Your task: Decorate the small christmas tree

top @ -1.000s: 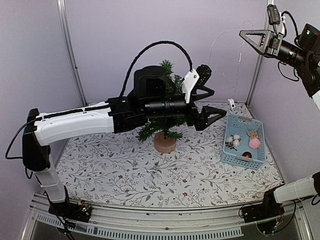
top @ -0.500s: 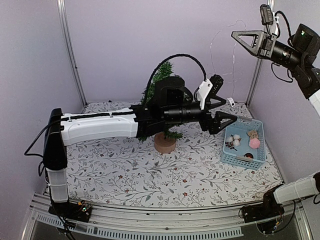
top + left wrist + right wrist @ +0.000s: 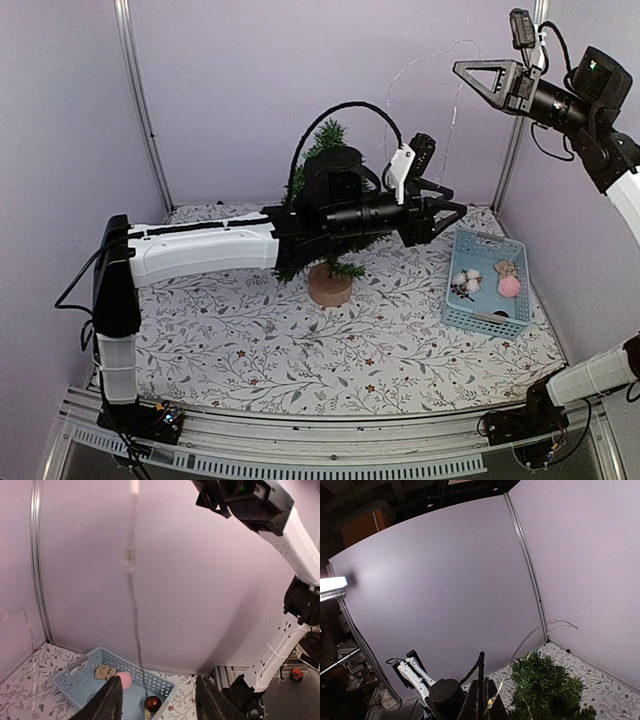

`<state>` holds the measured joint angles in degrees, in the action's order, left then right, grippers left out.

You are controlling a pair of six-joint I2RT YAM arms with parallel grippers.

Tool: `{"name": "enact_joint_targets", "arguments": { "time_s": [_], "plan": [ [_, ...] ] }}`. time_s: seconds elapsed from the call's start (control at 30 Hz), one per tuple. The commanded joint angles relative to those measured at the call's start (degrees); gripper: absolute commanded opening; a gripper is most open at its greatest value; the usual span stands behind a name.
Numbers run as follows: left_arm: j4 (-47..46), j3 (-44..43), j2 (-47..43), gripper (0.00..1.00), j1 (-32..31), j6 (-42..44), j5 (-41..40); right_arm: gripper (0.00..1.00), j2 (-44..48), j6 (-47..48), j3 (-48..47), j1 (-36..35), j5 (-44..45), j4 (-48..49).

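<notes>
the small christmas tree [image 3: 328, 135] sits mid-frame; my open left hand [image 3: 452, 218] has moved sideways toward the light string [image 3: 131, 562] that my right hand [image 3: 462, 70] pinches, so draping looks next.

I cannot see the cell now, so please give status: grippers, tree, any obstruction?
Left gripper open, thin wire hanging near it. Right gripper high, shut on the wire. Small christmas tree upright; left arm crosses before it.
</notes>
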<state>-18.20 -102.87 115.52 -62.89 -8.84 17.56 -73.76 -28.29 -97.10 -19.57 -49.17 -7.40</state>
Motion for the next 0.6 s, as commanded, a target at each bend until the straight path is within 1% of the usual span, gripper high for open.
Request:
{"name": "enact_joint_targets", "arguments": {
  "time_s": [0.0, 0.13, 0.27, 0.37, 0.43, 0.57],
  "plan": [
    [-1.9, -1.5, 1.5, 0.45, 1.3, -1.2, 0.6, 0.00, -0.8, 0.0, -1.6, -0.4, -0.2, 1.9],
    [-1.8, -1.3, 1.7, 0.33, 2.0, -1.8, 0.8, 0.00, -1.3, 0.1, -2.7, -0.5, -0.4, 1.9],
    [-1.2, -1.1, 1.5, 0.14, 2.2, -1.5, 0.5, 0.00, -1.4, 0.2, -3.0, -0.5, -0.2, 1.8],
    [-1.1, -0.3, 0.8, 0.02, 2.2, -1.2, 0.5, 0.00, -1.2, 0.3, -2.7, -0.5, 0.1, 1.5],
    [-1.0, 0.3, 0.3, 0.00, 2.2, -0.9, 0.7, 0.00, -0.9, 0.4, -2.3, -0.4, 0.3, 1.5],
    [-0.8, 2.0, -1.0, 0.00, 2.2, -0.4, 1.4, 0.00, -0.6, 0.3, -1.1, -0.4, 0.3, 2.0]
  ]
}}
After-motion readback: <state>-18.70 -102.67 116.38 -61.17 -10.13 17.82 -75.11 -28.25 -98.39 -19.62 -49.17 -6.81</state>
